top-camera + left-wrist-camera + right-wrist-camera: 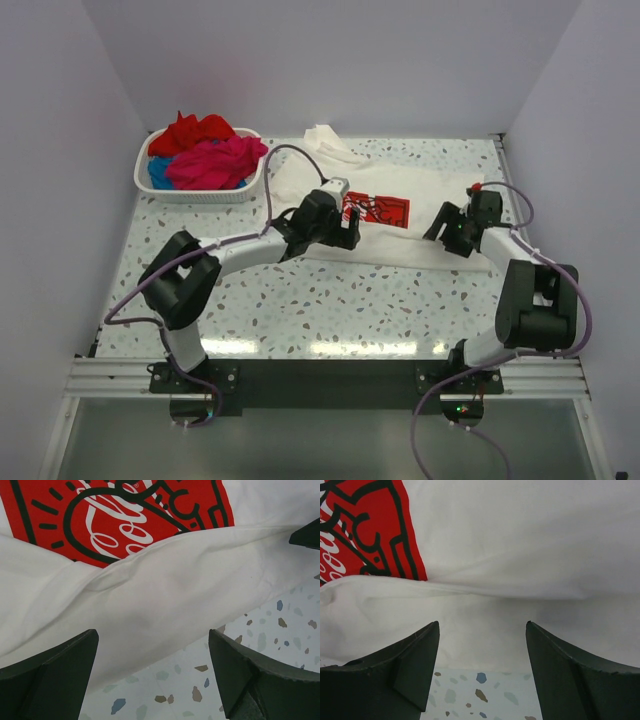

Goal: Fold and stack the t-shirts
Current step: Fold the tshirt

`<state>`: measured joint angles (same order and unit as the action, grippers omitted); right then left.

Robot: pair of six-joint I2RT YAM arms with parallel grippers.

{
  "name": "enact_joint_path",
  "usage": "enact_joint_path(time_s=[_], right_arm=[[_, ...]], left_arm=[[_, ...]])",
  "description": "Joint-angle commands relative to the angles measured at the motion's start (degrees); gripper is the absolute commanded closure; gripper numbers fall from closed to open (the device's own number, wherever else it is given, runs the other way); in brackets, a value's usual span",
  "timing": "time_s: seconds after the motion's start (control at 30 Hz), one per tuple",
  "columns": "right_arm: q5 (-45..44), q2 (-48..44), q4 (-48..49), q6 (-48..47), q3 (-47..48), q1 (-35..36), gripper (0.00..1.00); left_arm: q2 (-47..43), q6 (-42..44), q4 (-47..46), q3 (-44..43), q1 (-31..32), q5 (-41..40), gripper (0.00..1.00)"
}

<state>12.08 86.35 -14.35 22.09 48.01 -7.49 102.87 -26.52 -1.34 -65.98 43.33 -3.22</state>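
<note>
A white cloth t-shirt with a red rectangular print (425, 238) lies spread on the pale speckled surface (330, 305) in the upper middle of the top view. The print faces up, and a bunched part of the white cloth reaches toward the back wall. The left tool (348, 238) hangs over the shirt's near edge, just at the lower left of the print. In the left wrist view its dark fingers (50, 677) stand wide apart at the bottom corners, with white cloth and a patch of speckled surface between them. A rounded fold of white cloth lies across the lower edge of the print there. The right tool (440, 236) is at the shirt's near edge to the right of the print, and its fingers (395, 675) are likewise spread wide, with the hem running between them. Whether either tool touches the cloth cannot be told. In the upper left of the top view stands a white plastic slatted basket (200, 193), just beside the shirt's left end. It holds a crumpled red t-shirt (195, 133), a magenta-pink t-shirt (215, 163) and a blue t-shirt (158, 172).
</note>
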Motion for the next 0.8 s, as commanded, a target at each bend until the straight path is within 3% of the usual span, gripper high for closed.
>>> enact_joint_path(time_s=[0.0,0.77], right_arm=[[2.6,2.16,2.22,-0.37,1.38,0.45,0.27],[0.14,8.31,0.11,-1.26,6.74,0.45,0.27]], left_arm=[[1.28,-0.99,-5.68,1.9,0.79,-2.22,0.03],[1.11,-0.64,-7.27,10.6,0.79,-5.12,0.01]])
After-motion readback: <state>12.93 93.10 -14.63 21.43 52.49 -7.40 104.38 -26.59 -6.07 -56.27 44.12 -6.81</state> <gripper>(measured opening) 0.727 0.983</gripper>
